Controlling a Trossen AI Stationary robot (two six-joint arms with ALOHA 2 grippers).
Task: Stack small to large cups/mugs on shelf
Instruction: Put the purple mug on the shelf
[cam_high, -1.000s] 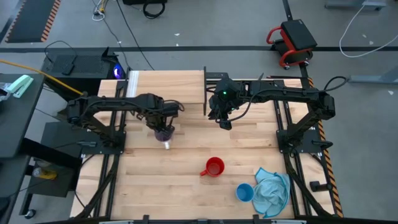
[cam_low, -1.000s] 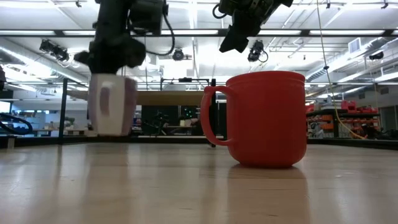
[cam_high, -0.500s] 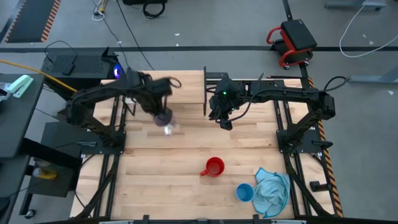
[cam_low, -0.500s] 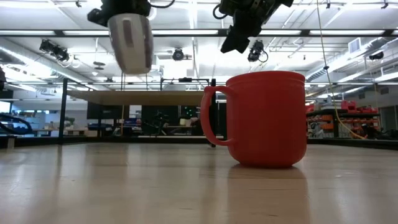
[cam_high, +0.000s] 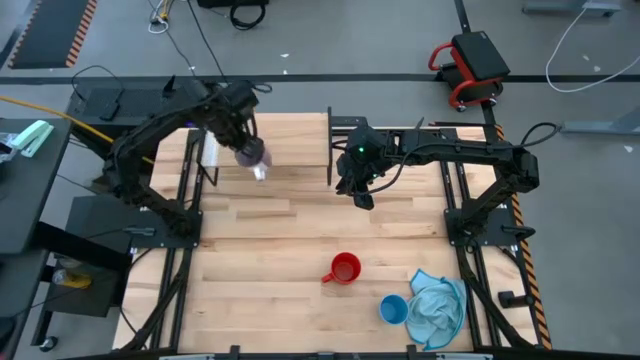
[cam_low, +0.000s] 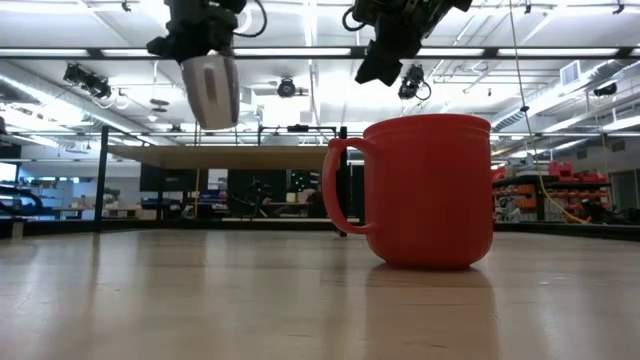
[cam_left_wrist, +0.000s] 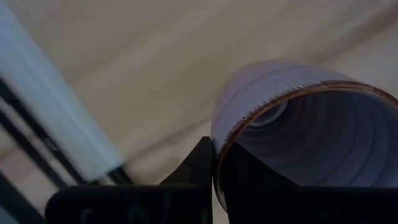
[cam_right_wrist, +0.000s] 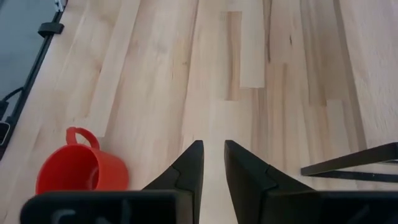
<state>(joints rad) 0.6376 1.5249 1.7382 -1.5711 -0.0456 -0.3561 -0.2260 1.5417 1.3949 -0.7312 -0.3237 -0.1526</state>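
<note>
Carrying the purple cup (cam_high: 251, 157), clamped shut in the left tool (cam_high: 243, 150), has been raised from bench height to over the shelf (cam_high: 290, 140); placement is judged next. The right tool (cam_high: 358, 190) hangs part-open, empty.

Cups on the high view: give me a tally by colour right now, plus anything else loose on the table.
Purple cup: 1, held up by the left gripper above the shelf
Red cup: 1, on the table
Light blue cup: 1, on the table beside the cloth
Light blue cloth: 1
Total: 3 cups and 1 cloth, 4 things
</note>
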